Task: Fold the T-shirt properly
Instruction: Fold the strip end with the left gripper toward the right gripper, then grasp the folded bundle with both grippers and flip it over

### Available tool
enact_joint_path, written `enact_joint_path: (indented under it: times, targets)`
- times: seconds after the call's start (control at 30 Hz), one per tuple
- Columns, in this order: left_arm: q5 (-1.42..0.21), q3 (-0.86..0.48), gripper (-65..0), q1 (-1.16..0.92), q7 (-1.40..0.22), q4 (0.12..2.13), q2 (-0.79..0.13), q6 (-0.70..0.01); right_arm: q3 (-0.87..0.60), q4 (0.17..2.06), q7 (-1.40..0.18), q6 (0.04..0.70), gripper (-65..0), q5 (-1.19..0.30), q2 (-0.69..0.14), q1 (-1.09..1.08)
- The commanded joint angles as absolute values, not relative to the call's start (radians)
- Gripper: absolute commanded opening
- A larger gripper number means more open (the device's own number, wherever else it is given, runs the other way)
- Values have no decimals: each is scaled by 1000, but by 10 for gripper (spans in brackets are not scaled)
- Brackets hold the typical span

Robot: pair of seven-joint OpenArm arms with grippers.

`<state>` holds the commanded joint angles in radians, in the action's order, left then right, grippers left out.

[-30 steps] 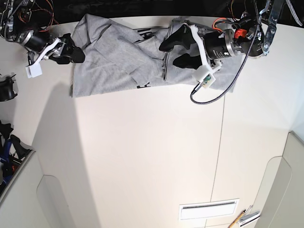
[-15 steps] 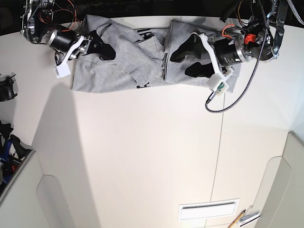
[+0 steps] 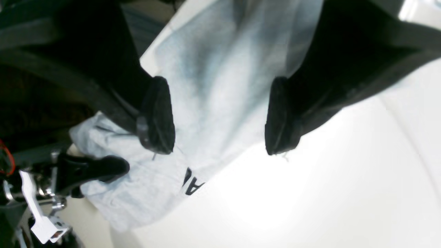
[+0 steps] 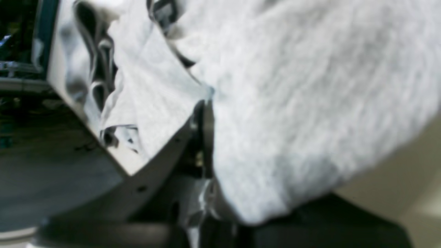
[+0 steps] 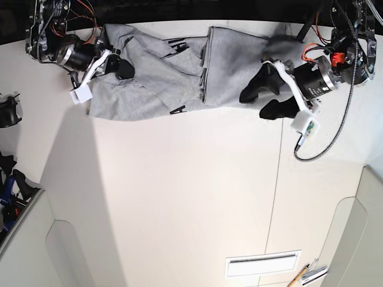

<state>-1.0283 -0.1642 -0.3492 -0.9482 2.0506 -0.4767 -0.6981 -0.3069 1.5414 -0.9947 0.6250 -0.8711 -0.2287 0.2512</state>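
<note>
The heather-grey T-shirt (image 5: 179, 72) lies bunched along the table's far edge, with black lettering (image 5: 177, 110) showing at its near hem. My left gripper (image 5: 263, 100) is open at the shirt's right end, low over the hem. In the left wrist view its pads (image 3: 156, 113) stand wide apart over the cloth (image 3: 220, 69). My right gripper (image 5: 121, 67) sits on the shirt's left part and looks shut on a fold. In the right wrist view the blurred cloth (image 4: 293, 103) fills the frame right at the fingers.
A black cable (image 5: 320, 140) hangs from the left arm over the table. A white tag (image 5: 79, 94) dangles by the right gripper. A white slot (image 5: 261, 263) is at the near right. Dark gear (image 5: 9, 113) sits past the table's left side.
My left gripper has drawn back to the right, from the shirt's middle to its right end. My right gripper has closed in on the shirt's left part. The cloth has shifted and a letter now shows.
</note>
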Motion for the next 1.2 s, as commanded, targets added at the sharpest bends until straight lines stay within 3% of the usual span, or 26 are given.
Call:
enact_joint_path:
  times: [0.3, 0.6, 0.8, 0.97, 1.2]
  targets:
    - [-1099, -375, -206, -356, -1009, 2050, -477, -698, -377, 1544, -1006, 624, -650, -871, -373, 191]
    - [-1126, -363, -206, -471, -1013, 1994, -476, -698, -443, 1642, -1007, 621, -650, -871, -526, 191]
    - [-1115, -191, -206, -472, -998, 1915, -413, -698, -435, 1849, -1048, 621, -650, -902, -534, 191]
    - [-974, -66, -206, -439, -954, 1845, -334, -698, -313, 2040, -1052, 611, -650, -858, -485, 192]
    - [-958, -38, -206, -427, -954, 1829, -256, -698, 53, 2086, -1016, 588, -650, -644, -417, 162]
